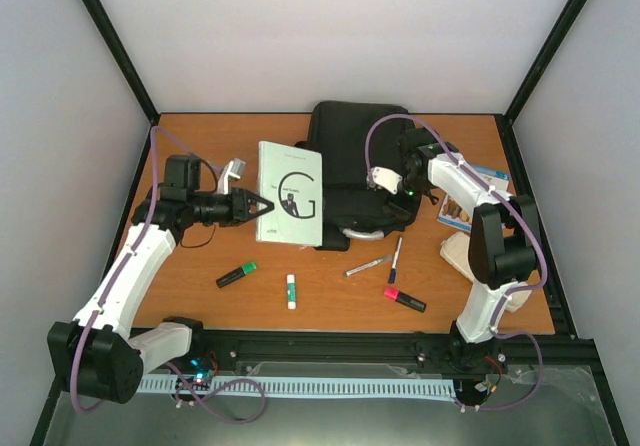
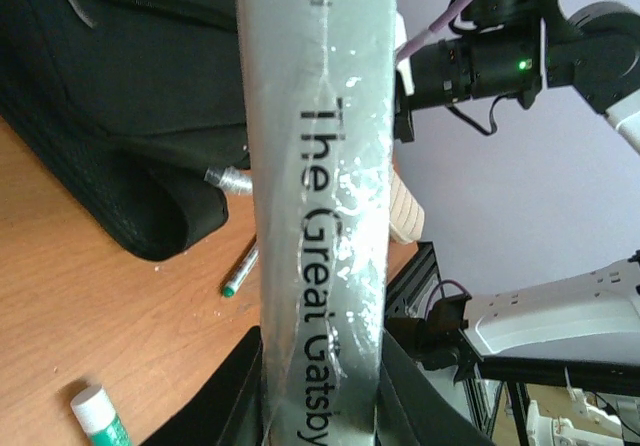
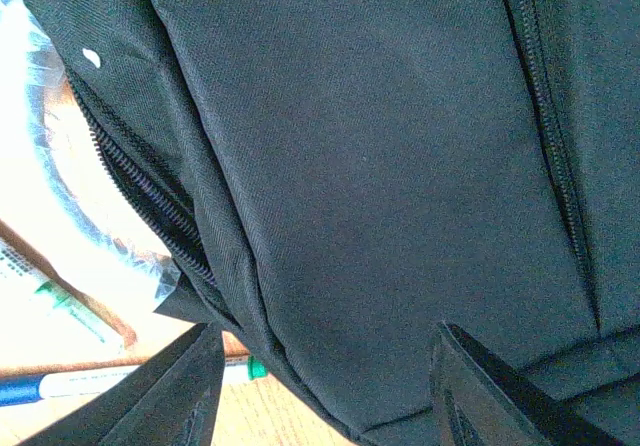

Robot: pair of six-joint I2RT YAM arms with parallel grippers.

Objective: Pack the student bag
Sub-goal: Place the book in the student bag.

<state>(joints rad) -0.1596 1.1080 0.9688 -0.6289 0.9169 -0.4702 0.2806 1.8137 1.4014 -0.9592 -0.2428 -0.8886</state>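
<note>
We see the wooden table carrying the student bag, which lies flat at its far middle. A white book sits at the bag's left edge, clamped by our left claw. Our right claw hangs over the bag, fingers apart. A green highlighter lies nearer us.

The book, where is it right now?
In the top view the book is left of centre, its left edge clamped in the left gripper, its right edge overlapping the black bag.
</note>
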